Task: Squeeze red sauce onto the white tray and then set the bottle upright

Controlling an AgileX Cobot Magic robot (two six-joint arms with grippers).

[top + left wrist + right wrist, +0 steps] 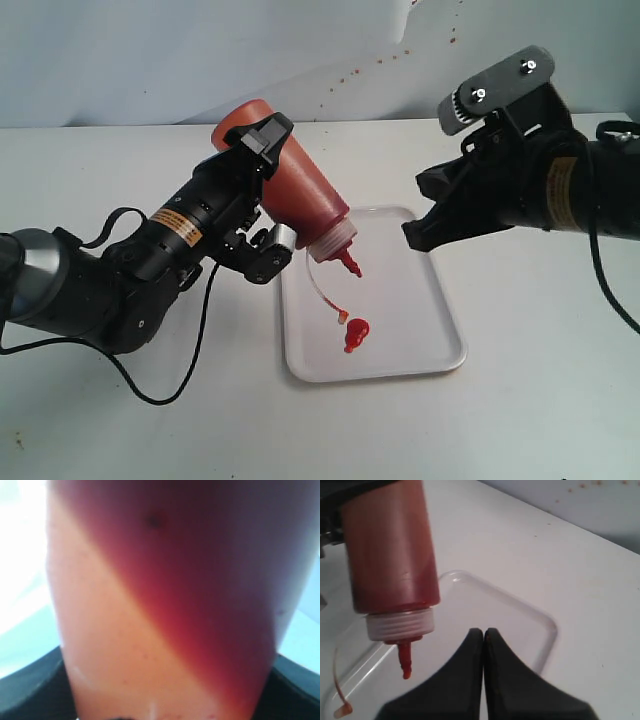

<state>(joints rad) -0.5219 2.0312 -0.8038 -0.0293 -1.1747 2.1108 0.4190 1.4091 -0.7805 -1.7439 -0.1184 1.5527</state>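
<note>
the bottle (312, 205) hangs tilted above the white tray's (415, 300) far left corner, base up and away from the tray, its nozzle (350, 264) pointing down and inward over the tray without touching it. dark red sauce fills the body down to the pale screw collar; in the left wrist view the bottle (165, 605) fills nearly the whole picture, darker on one side along a slanting line. the small cap (342, 318) dangles on its thin tether (318, 292) and reaches down to the tray beside the red sauce (357, 333), a glossy blob lying on the tray's floor nearer its left rim, past the middle toward the near end.

the left gripper (275, 190) clamps the bottle across its body from the tray's left side, one finger on the near side and one behind; dark fingers (30, 690) show at either side of the bottle in its wrist view.

the right gripper (412, 235) hovers above the tray's far right corner, apart from the bottle, its jaws pressed together and empty; in its wrist view the closed tips (484, 635) meet over the tray (520, 610), with the bottle (390, 550) and nozzle (405, 661) just beside.

the tray lies on a white table (530, 410).
</note>
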